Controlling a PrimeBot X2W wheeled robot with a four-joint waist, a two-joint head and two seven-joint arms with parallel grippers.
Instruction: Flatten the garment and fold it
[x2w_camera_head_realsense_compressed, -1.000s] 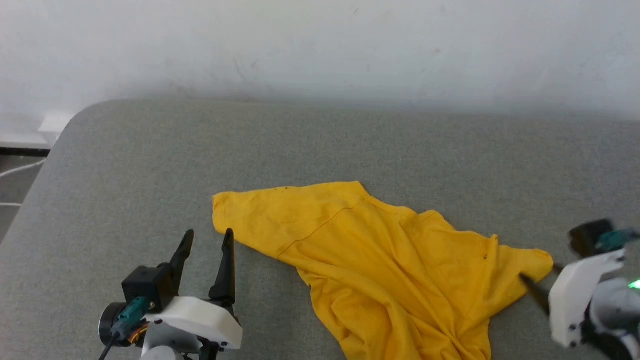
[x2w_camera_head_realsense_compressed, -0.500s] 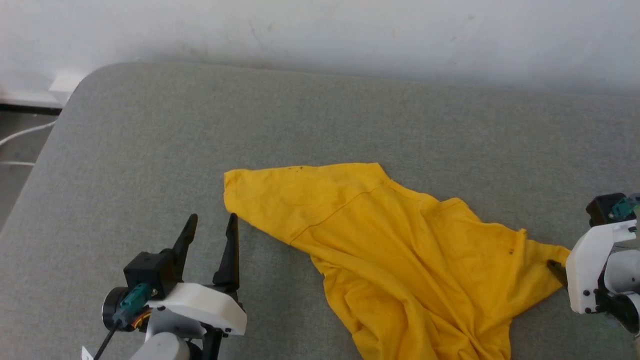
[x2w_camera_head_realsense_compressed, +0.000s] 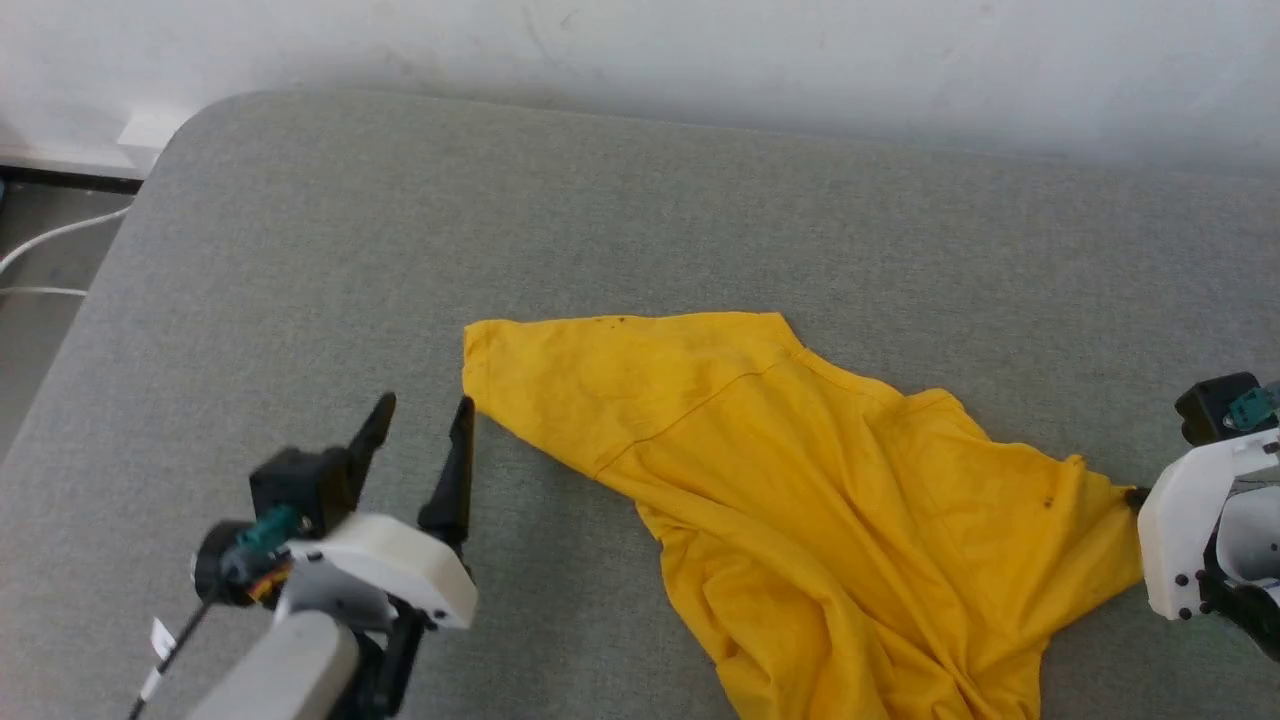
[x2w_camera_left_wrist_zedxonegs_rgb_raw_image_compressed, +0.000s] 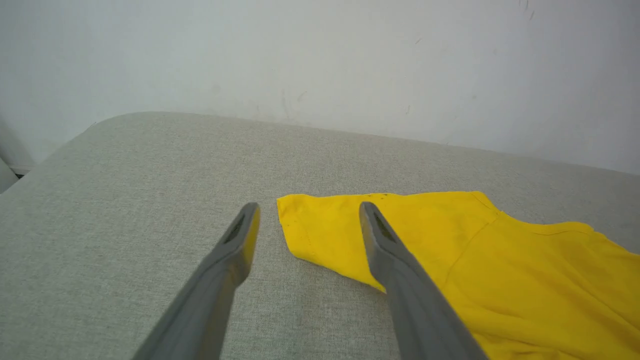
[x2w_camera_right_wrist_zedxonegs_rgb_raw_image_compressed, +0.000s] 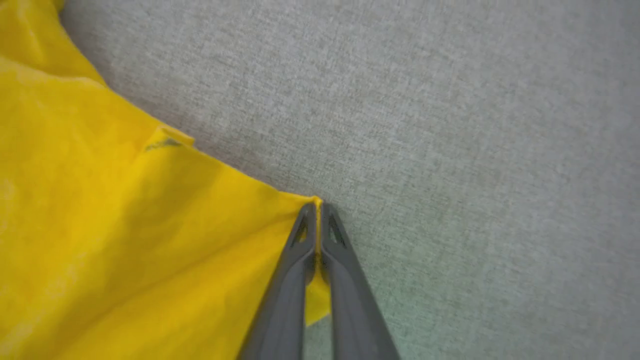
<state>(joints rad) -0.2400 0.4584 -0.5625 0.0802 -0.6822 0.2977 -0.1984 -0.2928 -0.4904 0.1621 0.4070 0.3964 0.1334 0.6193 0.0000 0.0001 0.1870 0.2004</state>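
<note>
The shirt (x2w_camera_head_realsense_compressed: 820, 500) is thin, bright yellow cloth, rumpled and unfolded, lying on the grey surface (x2w_camera_head_realsense_compressed: 300, 250). What looks like a sleeve lies flat toward the left. A seam line crosses it and tiny dark specks dot its far edge. The body runs in long creases toward the near edge, where it bunches. Its right corner is pinched between the closed fingers of the right gripper (x2w_camera_right_wrist_zedxonegs_rgb_raw_image_compressed: 316, 209).

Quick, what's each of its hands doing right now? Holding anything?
Left hand: open, holding nothing.
Right hand: closed, pinching an edge of the yellow T-shirt.
</note>
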